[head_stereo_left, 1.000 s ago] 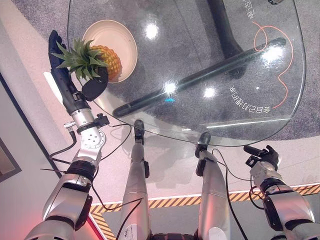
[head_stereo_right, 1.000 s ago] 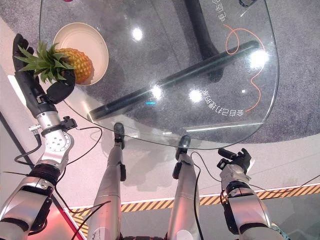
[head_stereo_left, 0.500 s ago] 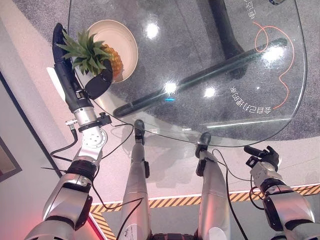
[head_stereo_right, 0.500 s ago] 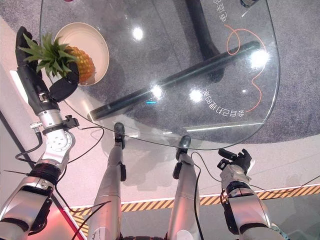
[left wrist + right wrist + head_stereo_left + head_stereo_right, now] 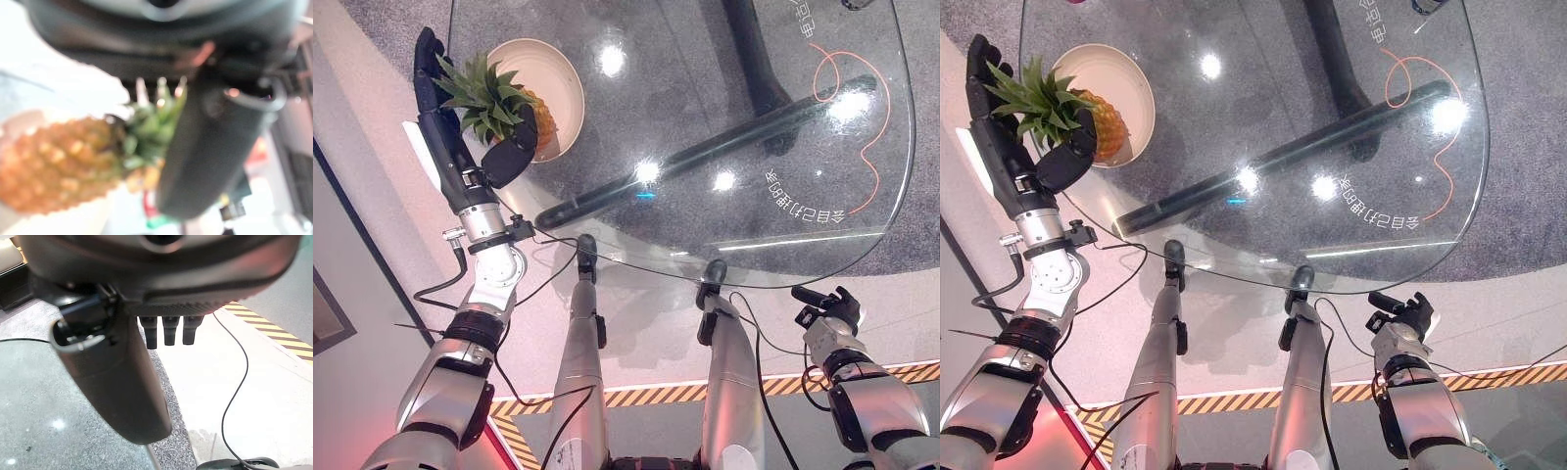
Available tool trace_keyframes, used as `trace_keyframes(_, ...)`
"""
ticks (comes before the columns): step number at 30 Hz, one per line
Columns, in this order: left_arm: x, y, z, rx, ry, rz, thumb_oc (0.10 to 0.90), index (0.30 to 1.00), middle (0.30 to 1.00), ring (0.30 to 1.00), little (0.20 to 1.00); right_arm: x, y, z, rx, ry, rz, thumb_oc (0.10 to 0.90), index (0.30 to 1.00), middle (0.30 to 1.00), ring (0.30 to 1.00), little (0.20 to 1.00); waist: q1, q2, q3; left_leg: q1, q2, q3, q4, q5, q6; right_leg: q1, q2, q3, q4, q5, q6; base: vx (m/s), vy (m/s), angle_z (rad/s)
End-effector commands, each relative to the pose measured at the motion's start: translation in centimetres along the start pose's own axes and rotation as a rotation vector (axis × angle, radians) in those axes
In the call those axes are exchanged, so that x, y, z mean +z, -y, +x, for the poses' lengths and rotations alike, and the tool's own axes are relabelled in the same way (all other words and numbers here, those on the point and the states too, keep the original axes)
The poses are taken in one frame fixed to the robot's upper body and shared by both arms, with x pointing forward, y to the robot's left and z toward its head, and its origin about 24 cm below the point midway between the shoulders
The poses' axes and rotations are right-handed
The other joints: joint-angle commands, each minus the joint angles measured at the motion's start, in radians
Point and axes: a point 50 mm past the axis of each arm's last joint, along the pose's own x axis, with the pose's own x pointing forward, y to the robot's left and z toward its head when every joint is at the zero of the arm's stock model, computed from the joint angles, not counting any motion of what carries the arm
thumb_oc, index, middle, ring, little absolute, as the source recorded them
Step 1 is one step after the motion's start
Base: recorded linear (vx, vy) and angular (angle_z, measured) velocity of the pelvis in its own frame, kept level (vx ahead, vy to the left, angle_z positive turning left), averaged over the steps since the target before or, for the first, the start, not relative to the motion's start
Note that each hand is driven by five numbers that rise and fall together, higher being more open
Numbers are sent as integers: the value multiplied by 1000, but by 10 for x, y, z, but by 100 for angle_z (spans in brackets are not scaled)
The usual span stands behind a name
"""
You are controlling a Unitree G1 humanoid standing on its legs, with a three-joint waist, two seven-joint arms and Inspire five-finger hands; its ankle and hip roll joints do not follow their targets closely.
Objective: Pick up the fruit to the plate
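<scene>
A pineapple (image 5: 534,119) with a green leafy crown lies with its yellow body in the cream plate (image 5: 570,80) at the far left of the round glass table. My left hand (image 5: 440,137) is at the table's left edge, its thumb (image 5: 205,156) pinching the crown against straight fingers. The left wrist view shows the pineapple's (image 5: 54,166) body stretching away from the hand over the pale plate. My right hand (image 5: 824,311) hangs idle below the table's near edge at the lower right, fingers relaxed, holding nothing.
The glass table (image 5: 754,186) is bare apart from the plate. Through it show the dark table base (image 5: 705,147) and grey carpet, and an orange line is printed on the glass. A yellow-black striped line (image 5: 646,395) runs along the floor near me.
My left hand has swung further over the table's edge, carrying the pineapple so its body sits deeper over the plate. The right hand has not moved.
</scene>
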Motion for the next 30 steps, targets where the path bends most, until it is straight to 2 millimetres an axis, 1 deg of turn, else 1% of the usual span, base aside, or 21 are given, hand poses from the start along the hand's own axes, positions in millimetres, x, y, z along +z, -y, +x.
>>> trace_keyframes(1, 46, 13, 32, -1, 253, -157, 800, 900, 900, 900, 900, 16, 24, 7, -85, 69, 27, 800, 900, 900, 900, 900, 20, -12, -23, 7, -3, -31, 164, -195, -5, 97, 2, -51, -194, 137, 11, 0, 0, 0)
trace_keyframes(5, 42, 11, 27, -9, 237, -152, 800, 900, 900, 900, 900, 15, 27, 7, -87, 72, 30, 800, 900, 900, 900, 900, 25, -8, -23, 9, -4, -33, 164, -196, -4, 98, -1, -55, -192, 136, 12, 0, 0, 0)
trace_keyframes(7, 42, 10, 25, -13, 235, -149, 800, 900, 900, 900, 900, 16, 26, 7, -88, 75, 34, 800, 900, 900, 900, 900, 26, -6, -23, 1, -7, -34, 163, -187, -3, 92, -3, -58, -193, 143, 10, 0, 0, 0)
trace_keyframes(11, 39, 6, 21, -13, 219, -147, 800, 900, 900, 900, 900, 17, 27, 7, -93, 77, 38, 800, 900, 900, 900, 900, 32, -1, -23, 1, -8, -36, 164, -188, -1, 93, -5, -61, -191, 140, 9, 0, 0, 0)
trace_keyframes(12, 38, 6, 18, -19, 210, -146, 800, 900, 900, 900, 900, 15, 28, 7, -95, 75, 37, 800, 900, 900, 900, 900, 34, 0, -23, 9, -9, -38, 164, -196, -2, 99, -4, -61, -187, 132, 10, 0, 0, 0)
trace_keyframes(17, 36, 5, 15, -23, 198, -158, 800, 900, 900, 900, 900, 17, 29, 8, -98, 77, 40, 800, 900, 900, 900, 900, 38, 3, -23, 9, -10, -43, 163, -194, -1, 96, -4, -61, -183, 132, 10, -16, -5, 3)
trace_keyframes(19, 37, 4, 15, -27, 200, -165, 800, 900, 900, 900, 900, 20, 29, 8, -99, 79, 45, 800, 900, 900, 900, 900, 39, 3, -23, 3, -12, -44, 158, -184, 0, 93, -4, -62, -188, 141, 9, -16, -5, 2)
trace_keyframes(20, 36, 4, 14, -31, 196, -167, 800, 900, 900, 900, 900, 19, 30, 8, -101, 77, 43, 800, 900, 900, 900, 900, 41, 4, -23, 11, -11, -44, 158, -191, 0, 99, -2, -62, -184, 133, 10, 0, 0, 0)
trace_keyframes(25, 34, 4, 10, -44, 177, -171, 800, 900, 900, 900, 900, 16, 31, 8, -107, 74, 44, 800, 900, 900, 900, 900, 43, 5, -23, 16, -15, -51, 152, -188, 1, 103, -1, -61, -190, 137, 10, 0, 0, 0)
trace_keyframes(30, 32, 4, 7, -63, 162, -161, 800, 900, 900, 900, 900, 17, 32, 9, -108, 72, 48, 800, 900, 900, 900, 900, 45, 7, -23, 13, -16, -53, 141, -175, 2, 102, -2, -62, -200, 149, 12, 0, 0, 0)
